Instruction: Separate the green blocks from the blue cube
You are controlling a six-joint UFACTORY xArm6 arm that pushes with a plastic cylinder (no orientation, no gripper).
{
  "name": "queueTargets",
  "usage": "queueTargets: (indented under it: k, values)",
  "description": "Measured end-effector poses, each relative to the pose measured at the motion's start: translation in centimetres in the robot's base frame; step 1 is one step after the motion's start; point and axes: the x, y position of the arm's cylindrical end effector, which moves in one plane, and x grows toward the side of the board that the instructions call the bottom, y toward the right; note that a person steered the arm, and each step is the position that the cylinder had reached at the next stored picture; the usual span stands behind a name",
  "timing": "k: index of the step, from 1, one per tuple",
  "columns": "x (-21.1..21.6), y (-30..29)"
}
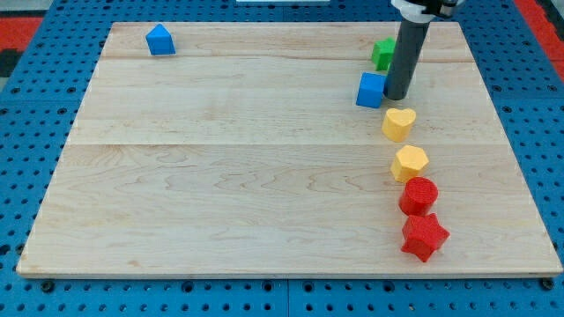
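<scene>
tip touches blue cube on its right; green block just behind; no hand shows.

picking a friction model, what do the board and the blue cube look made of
Board: looks like pale wood, matte; visible grain lines and seams between planks. Blue cube: probably plastic, uniform saturated colour, slightly matte faces; possibly 3D-printed, but too small to tell. My tip sits at the cube's right side.
</scene>
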Motion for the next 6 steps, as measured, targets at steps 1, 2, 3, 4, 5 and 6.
queueTargets:
  k: [1, 2, 3, 4, 5, 6]
  values:
    - [-1.1, 0.0]
    - [-2.2, 0.0]
    - [-3.3, 0.0]
    - [-4.4, 0.0]
    - [-5.6, 0.0]
    - [-6.9, 0.0]
